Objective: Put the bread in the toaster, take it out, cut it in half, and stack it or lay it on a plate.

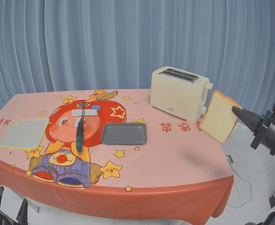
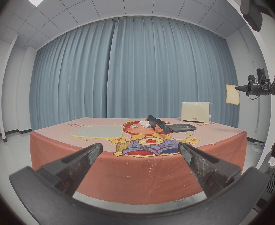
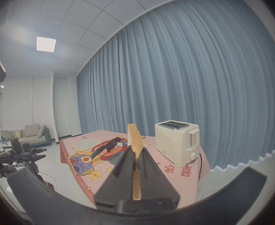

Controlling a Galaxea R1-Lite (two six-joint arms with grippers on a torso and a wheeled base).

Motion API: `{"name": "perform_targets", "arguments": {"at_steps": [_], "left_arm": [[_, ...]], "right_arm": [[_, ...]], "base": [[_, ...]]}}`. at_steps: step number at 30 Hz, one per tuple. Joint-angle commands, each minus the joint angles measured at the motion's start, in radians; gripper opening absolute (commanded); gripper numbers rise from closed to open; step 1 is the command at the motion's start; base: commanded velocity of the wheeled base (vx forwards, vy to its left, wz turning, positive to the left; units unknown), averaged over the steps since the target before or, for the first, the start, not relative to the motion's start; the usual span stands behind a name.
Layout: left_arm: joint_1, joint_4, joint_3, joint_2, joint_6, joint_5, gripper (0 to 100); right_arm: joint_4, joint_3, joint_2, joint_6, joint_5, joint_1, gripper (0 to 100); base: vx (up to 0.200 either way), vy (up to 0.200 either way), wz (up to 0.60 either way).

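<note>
Bread (image 1: 220,116), a single slice, is hanging in the air just past the right end of the table (image 1: 175,166), close beside the one cream toaster (image 1: 178,92), whose two slots are facing up. I am holding it with the right gripper (image 1: 234,109), which is clamping the slice at its upper right edge. The slice is standing on edge with its long axis running roughly up and down and leaning a little, one broad face turning toward the head camera and its lower corner dipping toward the table's edge. On the cloth I am counting one grey tray (image 1: 124,133) near the middle, one knife (image 1: 80,132) lying left of it with its teal handle pointing at the near edge and its blade propped on one small white block (image 1: 84,112), and one cutting board (image 1: 24,132) at the far left. The left gripper (image 2: 139,148) is waiting low in front of the table, its fingers spread wide apart and holding nothing.
</note>
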Motion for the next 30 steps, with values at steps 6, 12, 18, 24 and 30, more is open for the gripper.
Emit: {"name": "perform_targets", "arguments": {"at_steps": [6,12,18,24,30], "left_arm": [[0.001,0.0,0.017,-0.015,0.0,0.0,100],[0.001,0.0,0.017,-0.015,0.002,0.0,100],[0.001,0.001,0.017,-0.015,0.002,0.0,100],[0.001,0.0,0.017,-0.015,0.0,0.0,100],[0.001,0.001,0.017,-0.015,0.0,0.002,100]], "right_arm": [[0.0,0.001,0.004,0.0,0.0,-0.001,0],[0.0,0.004,0.005,0.0,0.0,-0.001,0],[0.0,0.007,0.007,0.0,0.0,-0.001,0],[0.0,0.009,0.007,0.0,0.0,-0.001,0],[0.0,0.009,0.007,0.0,0.0,0.001,0]], "base": [[0.0,0.2,0.0],[0.0,0.2,0.0],[0.0,0.2,0.0],[0.0,0.2,0.0],[0.0,0.2,0.0]]}}
